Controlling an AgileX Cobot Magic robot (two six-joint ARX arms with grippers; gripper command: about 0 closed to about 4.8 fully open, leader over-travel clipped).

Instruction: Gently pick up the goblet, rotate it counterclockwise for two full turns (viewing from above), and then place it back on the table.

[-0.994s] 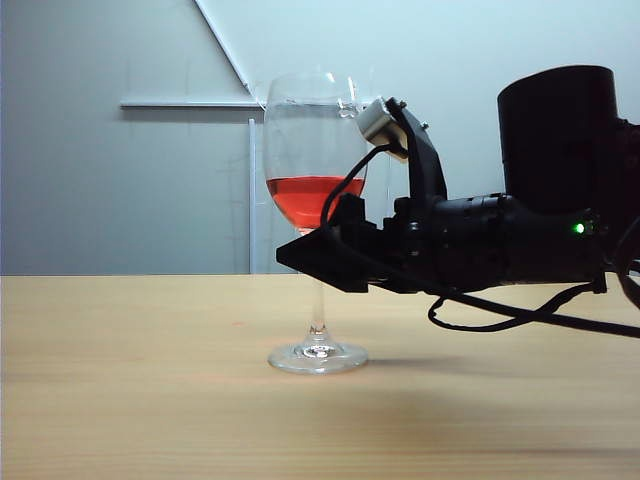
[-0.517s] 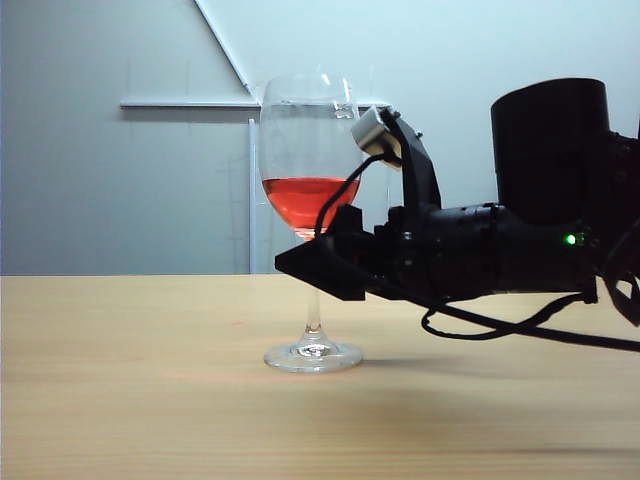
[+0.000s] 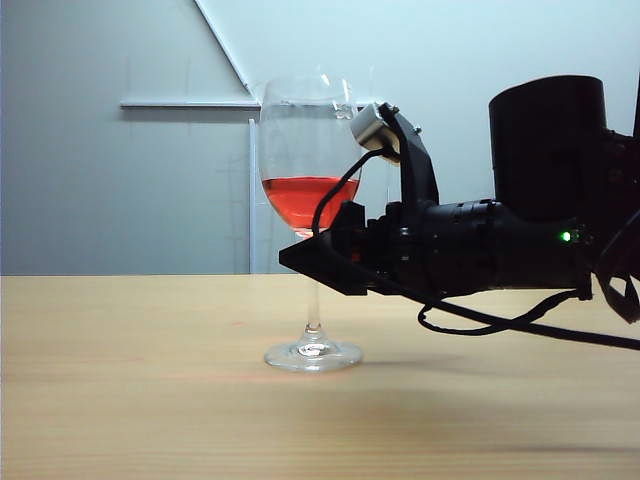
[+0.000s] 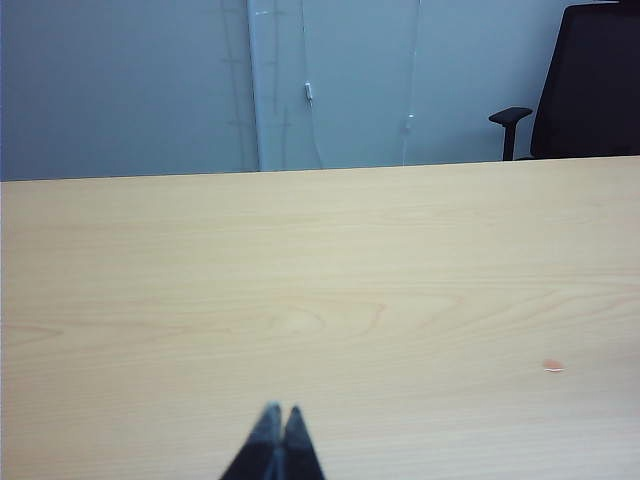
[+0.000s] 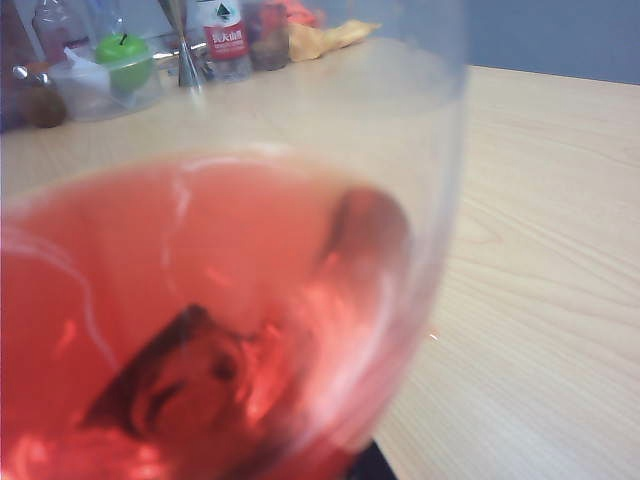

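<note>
Right now the goblet (image 3: 312,215) stands upright on the worktop (image 3: 150,400), its long axis straight up and down: round foot flat on the wood, thin stem rising, bowl above holding red liquid. My right pincer (image 3: 300,257) reaches in level from the right side of the exterior view. Its dark tip sits at the top of the stem, just under the bowl, so the glass lies directly at my fingertips and a little beyond them. From my right wrist view the bowl (image 5: 230,300) fills nearly everything, red and blurred, with a dark finger (image 5: 150,385) showing through the liquid.

My right pincer looks partly closed around the stem, but the side-on view hides the gap between the jaws. I cannot tell whether they already press the glass or only flank it. The foot rests on the worktop, so nothing is lifted yet.

My left pincer (image 4: 275,440) is far from the action. Its two dark fingertips sit together, clenched on nothing, above bare wood with no glass in sight. The right arm is plainly the nearer one.

My judgement: the coming move depends on keeping the stem vertical. A grip off centre could tip the tall glass and spill the liquid, so the squeeze should be soft and the lift straight up.
</note>
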